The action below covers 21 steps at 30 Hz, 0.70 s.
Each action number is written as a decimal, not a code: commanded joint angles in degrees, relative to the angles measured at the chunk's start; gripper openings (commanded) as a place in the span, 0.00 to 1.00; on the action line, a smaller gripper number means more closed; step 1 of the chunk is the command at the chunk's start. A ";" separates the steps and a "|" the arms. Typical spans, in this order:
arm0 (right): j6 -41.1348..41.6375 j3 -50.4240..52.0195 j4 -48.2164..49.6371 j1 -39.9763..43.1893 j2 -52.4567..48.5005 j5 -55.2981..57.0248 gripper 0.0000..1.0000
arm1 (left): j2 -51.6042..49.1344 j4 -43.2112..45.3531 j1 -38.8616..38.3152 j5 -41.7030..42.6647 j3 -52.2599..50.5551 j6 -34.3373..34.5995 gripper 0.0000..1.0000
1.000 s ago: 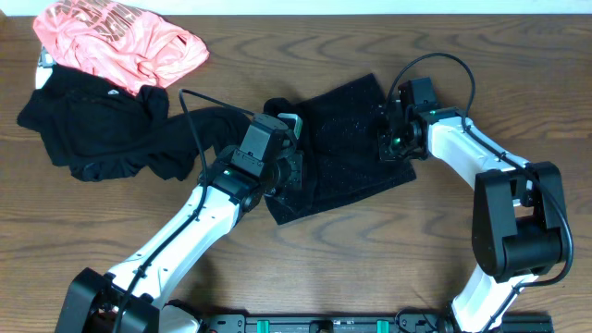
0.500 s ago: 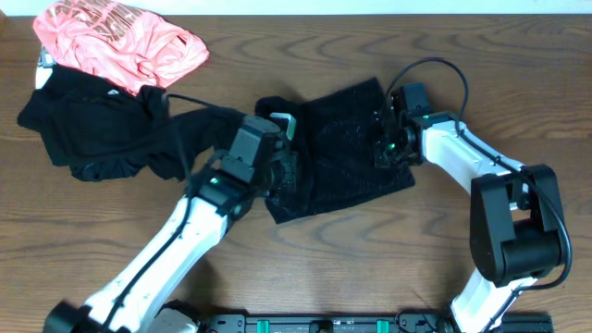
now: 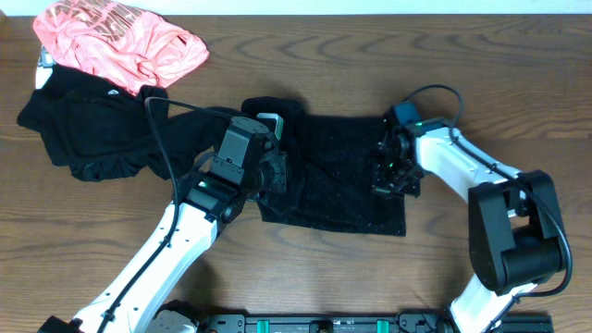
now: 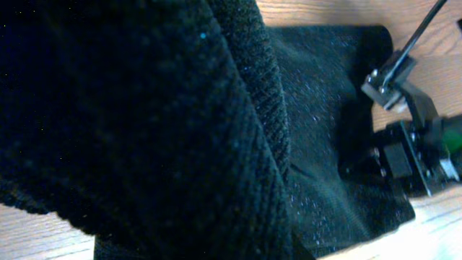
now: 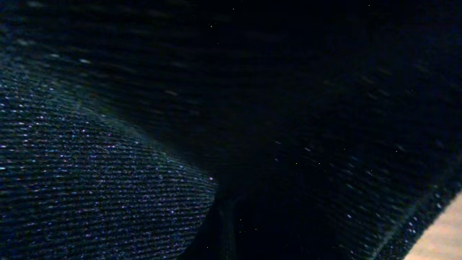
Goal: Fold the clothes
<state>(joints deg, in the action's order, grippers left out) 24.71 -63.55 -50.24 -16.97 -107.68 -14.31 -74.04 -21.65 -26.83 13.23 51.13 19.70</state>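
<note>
The black speckled garment (image 3: 338,180) lies folded in the middle of the table, roughly square to its edges. My left gripper (image 3: 277,176) is on its left edge, shut on a thick bunch of its coarse fabric (image 4: 144,130), which hides the jaws in the left wrist view. My right gripper (image 3: 385,179) is on the right edge, shut on the same garment; dark speckled cloth (image 5: 108,180) fills the right wrist view. The matte black top (image 3: 83,129) lies crumpled at the left. The coral-pink shirt (image 3: 120,37) is heaped at the far left corner.
The wooden table (image 3: 305,277) shows bare in front of the garment and at the far right. The left arm's cable (image 3: 171,104) loops over the sleeve of the black top. A dark rail (image 3: 324,324) runs along the front edge.
Both grippers have swung the speckled garment round: its right side came toward the front and its left edge went farther left. It lay slanted before and is now level.
</note>
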 commanded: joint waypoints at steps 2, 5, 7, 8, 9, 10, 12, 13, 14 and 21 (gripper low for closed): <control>3.13 3.65 0.35 -5.27 -2.27 4.02 0.01 | 0.39 0.42 0.09 -0.92 1.27 -1.27 0.06; 3.13 3.30 2.19 -5.92 0.11 3.74 0.01 | -0.15 0.42 0.09 -0.94 1.27 -1.90 0.06; 3.08 2.49 2.40 -5.70 2.34 3.56 0.01 | -0.55 0.39 0.09 -0.94 1.27 -2.05 0.06; 2.84 2.05 2.43 -5.55 3.54 3.56 0.01 | -0.76 0.39 0.09 -0.94 1.27 -2.05 0.06; 2.34 1.60 2.47 -5.40 5.09 3.56 0.01 | -0.94 0.39 0.09 -0.94 1.27 -2.05 0.06; 1.88 1.25 2.49 -5.29 6.54 3.54 0.01 | -1.16 0.39 0.09 -0.94 1.27 -2.05 0.06; 1.33 0.68 2.49 -5.05 9.62 3.54 0.01 | -1.29 0.26 0.09 -0.98 1.27 -2.05 0.06; 1.16 0.48 2.54 -4.94 11.43 3.56 0.01 | -1.29 0.24 0.09 -1.11 1.27 -2.05 0.06; 0.92 0.44 2.67 -4.72 12.98 3.56 0.01 | -1.29 0.24 0.09 -1.11 1.27 -2.05 0.06; -1.42 0.44 2.54 0.28 21.86 3.56 0.09 | -1.27 0.31 -1.44 -1.11 1.29 -4.66 0.06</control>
<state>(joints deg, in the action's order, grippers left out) 25.23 -62.22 -47.72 -19.25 -88.12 -10.85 -75.26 -21.67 -27.20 12.38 51.13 17.78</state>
